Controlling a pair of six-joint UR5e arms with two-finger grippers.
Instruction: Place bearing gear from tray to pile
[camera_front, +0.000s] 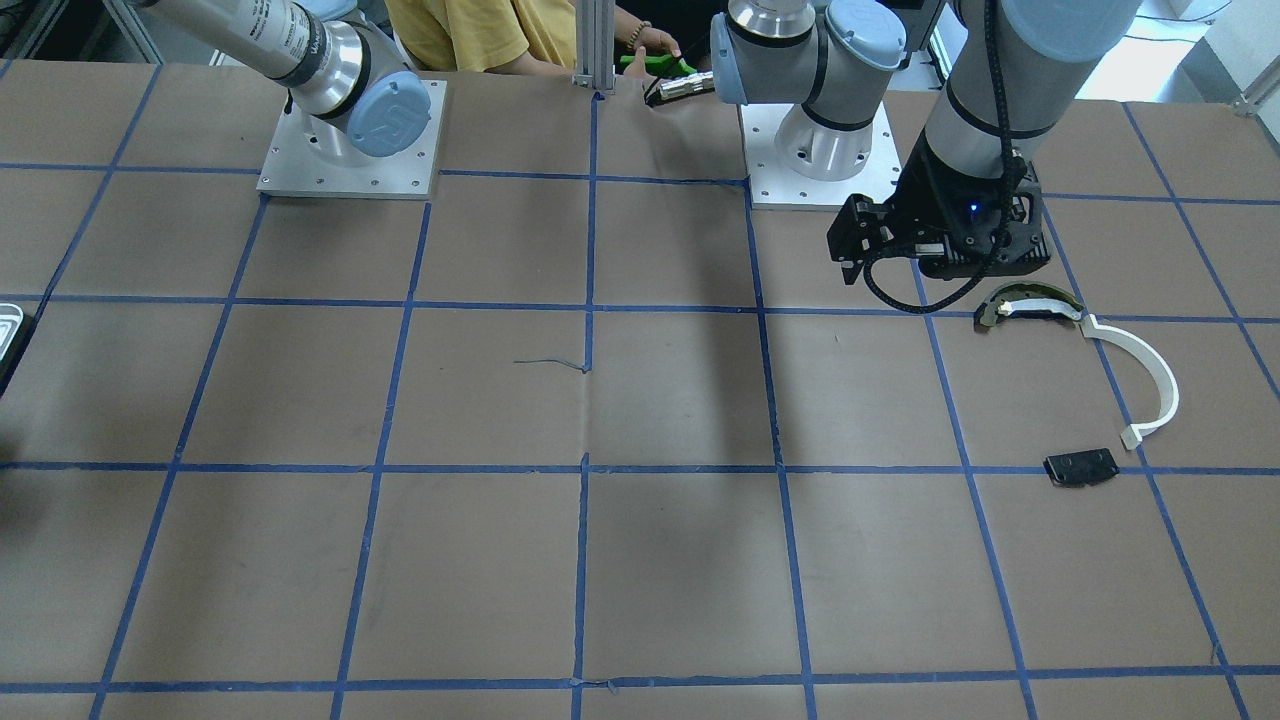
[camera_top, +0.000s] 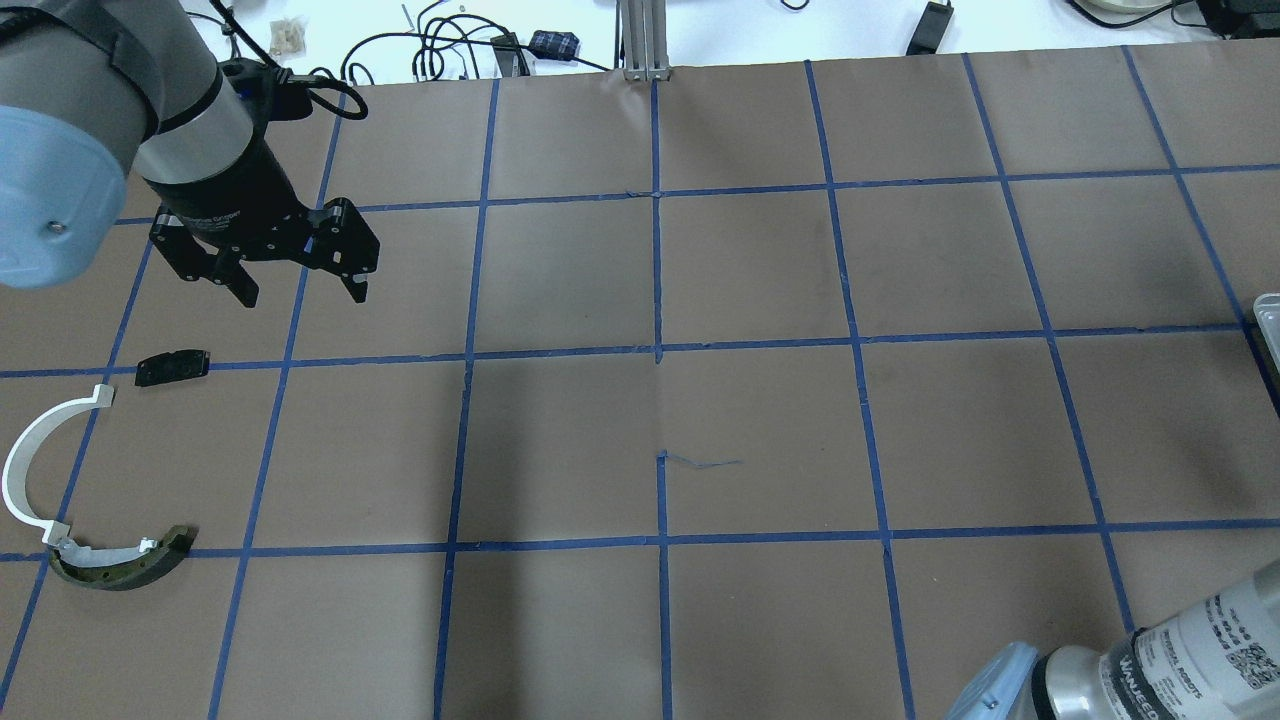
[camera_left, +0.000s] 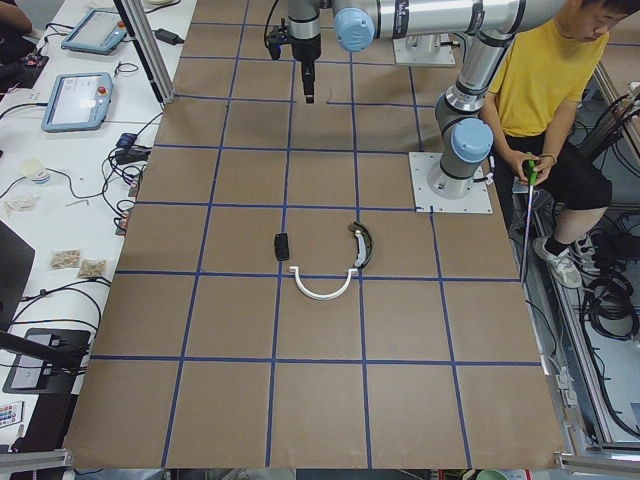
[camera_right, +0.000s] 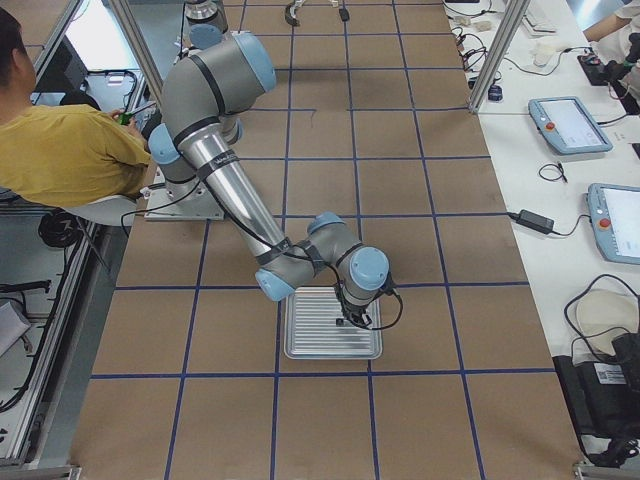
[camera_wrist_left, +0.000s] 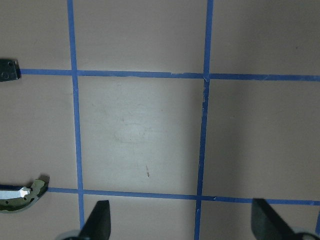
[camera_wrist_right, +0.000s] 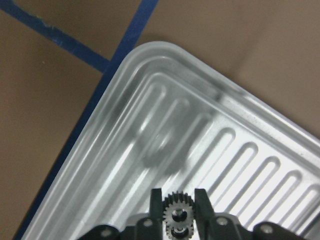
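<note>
The right claw (camera_wrist_right: 177, 199) pinches a small toothed steel bearing gear (camera_wrist_right: 176, 212) above the ribbed silvery tray (camera_wrist_right: 150, 100). The loose pile of curved parts (camera_top: 110, 574) lies far across the counter, near the wide-open left claw (camera_top: 304, 294).

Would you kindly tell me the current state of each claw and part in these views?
left claw: open, empty, above the table near the pile.
right claw: shut on the bearing gear, over the tray.
bearing gear: gripped, not yet at the pile.
tray: shows no other parts.
white curved strip: lying flat, one end at the olive curved piece.
black plate: flat, apart.
</note>
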